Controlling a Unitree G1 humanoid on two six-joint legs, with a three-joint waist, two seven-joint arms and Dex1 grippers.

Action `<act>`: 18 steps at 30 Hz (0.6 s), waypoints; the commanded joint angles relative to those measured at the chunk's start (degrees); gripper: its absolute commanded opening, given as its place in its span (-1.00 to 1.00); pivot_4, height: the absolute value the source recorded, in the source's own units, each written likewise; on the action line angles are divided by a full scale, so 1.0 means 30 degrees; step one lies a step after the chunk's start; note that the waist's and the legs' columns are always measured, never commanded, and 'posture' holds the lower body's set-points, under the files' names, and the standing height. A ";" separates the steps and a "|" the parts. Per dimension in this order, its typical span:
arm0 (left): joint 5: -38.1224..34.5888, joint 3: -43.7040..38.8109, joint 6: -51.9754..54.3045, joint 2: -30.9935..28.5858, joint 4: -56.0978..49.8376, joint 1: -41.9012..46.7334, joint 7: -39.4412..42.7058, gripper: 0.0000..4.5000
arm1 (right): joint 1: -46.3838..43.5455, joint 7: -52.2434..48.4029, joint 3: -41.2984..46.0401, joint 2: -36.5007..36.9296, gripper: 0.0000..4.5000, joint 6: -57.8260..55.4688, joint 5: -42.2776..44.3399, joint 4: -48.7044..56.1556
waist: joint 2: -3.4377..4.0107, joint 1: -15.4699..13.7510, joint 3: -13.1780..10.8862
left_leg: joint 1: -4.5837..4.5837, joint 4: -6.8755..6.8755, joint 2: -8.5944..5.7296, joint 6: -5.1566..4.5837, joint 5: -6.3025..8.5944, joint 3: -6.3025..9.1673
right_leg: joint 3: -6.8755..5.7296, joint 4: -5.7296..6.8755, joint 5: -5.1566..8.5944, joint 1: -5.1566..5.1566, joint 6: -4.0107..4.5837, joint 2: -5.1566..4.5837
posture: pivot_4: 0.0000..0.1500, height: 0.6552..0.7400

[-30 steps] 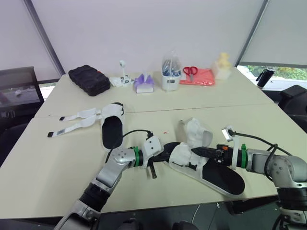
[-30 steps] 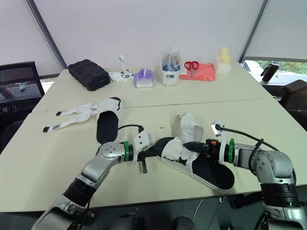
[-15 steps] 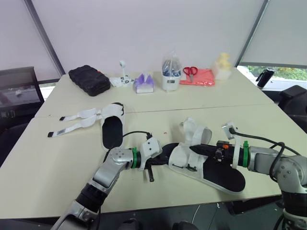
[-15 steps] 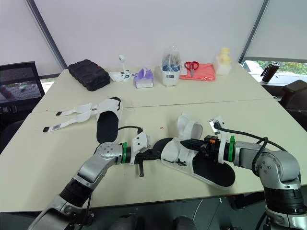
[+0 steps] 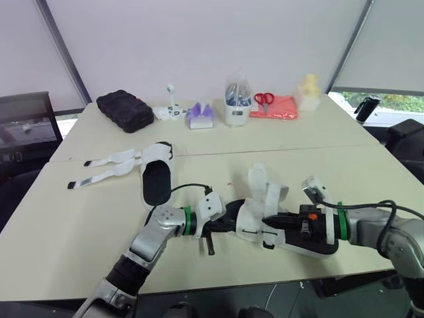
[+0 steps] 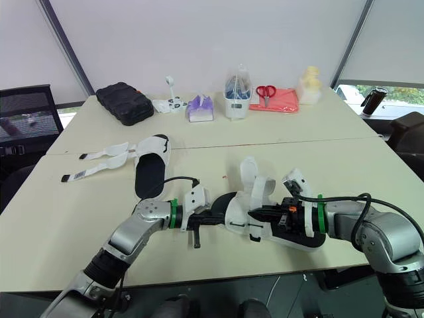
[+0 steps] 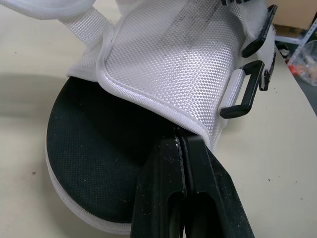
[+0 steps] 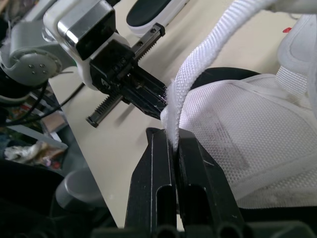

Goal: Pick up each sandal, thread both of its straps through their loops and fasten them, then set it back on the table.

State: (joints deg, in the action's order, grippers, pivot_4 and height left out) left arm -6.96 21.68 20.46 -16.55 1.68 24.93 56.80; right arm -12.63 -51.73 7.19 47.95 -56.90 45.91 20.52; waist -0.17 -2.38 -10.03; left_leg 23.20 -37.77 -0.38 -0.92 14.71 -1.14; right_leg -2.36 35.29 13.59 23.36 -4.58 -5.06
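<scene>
The near sandal (image 5: 301,240), black sole with a white mesh upper, lies at the table's front between my two grippers. My left gripper (image 5: 232,224) is shut on the edge of its white upper (image 7: 168,64) at the toe end. Two black loops (image 7: 245,91) sit on the upper's side. My right gripper (image 5: 267,220) is shut on a white strap (image 8: 198,64), which rises upright above the sandal (image 5: 257,182). The second sandal (image 5: 156,180) lies flat further back on the left, its two straps (image 5: 106,165) unfastened and spread out to the left.
Along the far edge stand a black case (image 5: 124,110), a small white figure (image 5: 170,109), a purple tissue pack (image 5: 199,114), a clear container (image 5: 236,106), red scissors (image 5: 264,98) on pink cloth (image 5: 281,107) and a yellow object (image 5: 309,89). A seam (image 5: 318,147) joins two tables.
My right gripper has moved towards the front edge of the table, carrying the strap. The strap now stands more upright over the sandal. The left gripper has kept its hold.
</scene>
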 commanded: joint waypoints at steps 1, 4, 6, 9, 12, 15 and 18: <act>0.0117 0.1234 0.0407 0.0136 0.0685 -0.0410 0.0557 -1.00 | -0.0195 -0.0273 0.0842 0.0078 -0.72 0.1078 -0.0127 -0.0267 | 0.0000 -0.0006 0.0000 | 0.0001 -0.0004 0.0000 0.0000 0.0000 -0.0001 | 0.0000 -0.0001 0.0000 -0.0002 0.0000 0.0000 | 1.00 1.00; 0.0122 0.1274 0.0377 0.0225 0.0858 -0.0297 0.0740 -1.00 | 0.0011 -0.0221 0.1197 0.0553 -0.20 0.2168 -0.1044 -0.0494 | 0.0001 -0.0017 0.0000 | 0.0003 -0.0015 0.0000 -0.0001 0.0001 0.0000 | 0.0000 -0.0003 0.0016 -0.0007 0.0029 -0.0001 | 1.00 1.00; 0.0167 0.1314 0.0300 0.0240 0.1011 -0.0206 0.0879 -1.00 | 0.0240 -0.0275 0.1921 0.0888 0.25 0.2439 -0.1136 -0.0804 | 0.0001 -0.0034 0.0000 | 0.0011 -0.0032 -0.0003 -0.0007 0.0004 0.0000 | -0.0001 -0.0005 0.0018 -0.0010 0.0032 -0.0004 | 1.00 1.00; 0.0171 0.1434 0.0276 0.0311 0.1183 -0.0074 0.1178 -1.00 | 0.1620 -0.0507 0.4463 0.1764 0.44 0.1648 -0.0138 -0.0319 | 0.0001 -0.0132 0.0001 | 0.0025 -0.0041 -0.0013 -0.0012 0.0008 0.0005 | -0.0001 -0.0009 0.0018 -0.0012 0.0032 -0.0014 | 1.00 1.00; 0.0203 0.1500 0.0282 0.0358 0.1258 -0.0033 0.1396 -1.00 | 0.2921 -0.0734 0.5736 0.2287 0.44 0.0889 0.0690 0.0462 | -0.0001 -0.0041 0.0027 | 0.0024 -0.0042 -0.0013 -0.0053 0.0032 -0.0002 | 0.0010 -0.0024 0.0017 -0.0014 0.0030 -0.0021 | 1.00 1.00; 0.0147 0.1807 0.0268 0.0492 0.1410 0.0031 0.1885 -1.00 | 0.6596 -0.1262 0.7508 0.2374 0.44 -0.1216 0.2819 0.3112 | 0.0000 -0.0175 0.0065 | 0.0027 -0.0043 -0.0012 -0.0060 0.0036 0.0017 | 0.0006 -0.0022 0.0019 -0.0020 0.0028 -0.0023 | 1.00 1.00; 0.0201 0.1974 0.0136 0.0698 0.1615 0.0112 0.2079 -1.00 | 0.8637 -0.0626 0.7514 0.1689 0.44 -0.1447 0.3334 0.4563 | 0.0006 -0.0211 0.0087 | 0.0019 -0.0044 -0.0003 -0.0084 0.0052 0.0013 | 0.0007 -0.0026 0.0022 -0.0027 0.0028 -0.0014 | 1.00 1.00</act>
State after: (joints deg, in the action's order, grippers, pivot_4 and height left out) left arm -6.95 22.67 20.29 -14.89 4.70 26.87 61.03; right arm 11.95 -54.53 28.22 54.12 -61.10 53.90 30.66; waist -0.15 -3.01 -9.77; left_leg 23.26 -37.91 -0.39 -1.17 14.87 -1.11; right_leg -2.34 35.21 13.66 23.28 -4.50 -5.11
